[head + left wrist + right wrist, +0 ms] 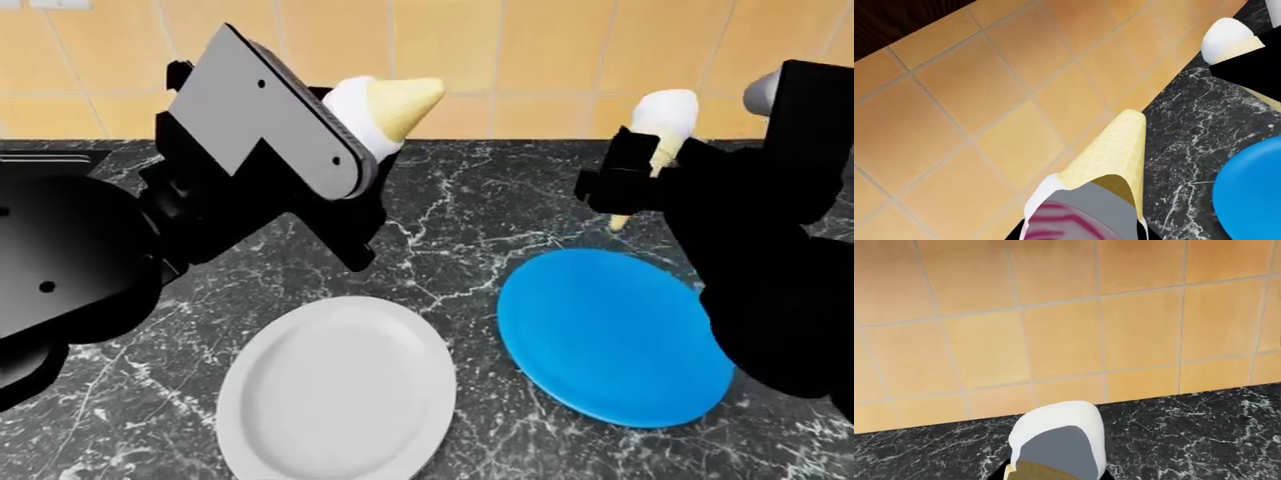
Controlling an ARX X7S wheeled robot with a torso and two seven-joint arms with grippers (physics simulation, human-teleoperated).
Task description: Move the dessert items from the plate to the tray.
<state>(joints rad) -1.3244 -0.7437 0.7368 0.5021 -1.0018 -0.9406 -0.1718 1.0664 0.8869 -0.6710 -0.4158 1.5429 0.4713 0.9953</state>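
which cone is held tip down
The longer cone with the white scoop, in the right gripper: scoop up, tip down. The short cone in the left gripper points sideways.

We see both arms raised above the black marble counter (pixel 481 215), each gripper closed around a cone. The left gripper (pixel 350 130) carries the short cone (pixel 387 108), the right gripper (pixel 638 178) the longer cone (pixel 661 135), with open air between them. Below, a white plate (pixel 336 392) lies near left and a blue plate (pixel 611 335) right, apart. The tiled wall (pixel 534 60) closes the far side.
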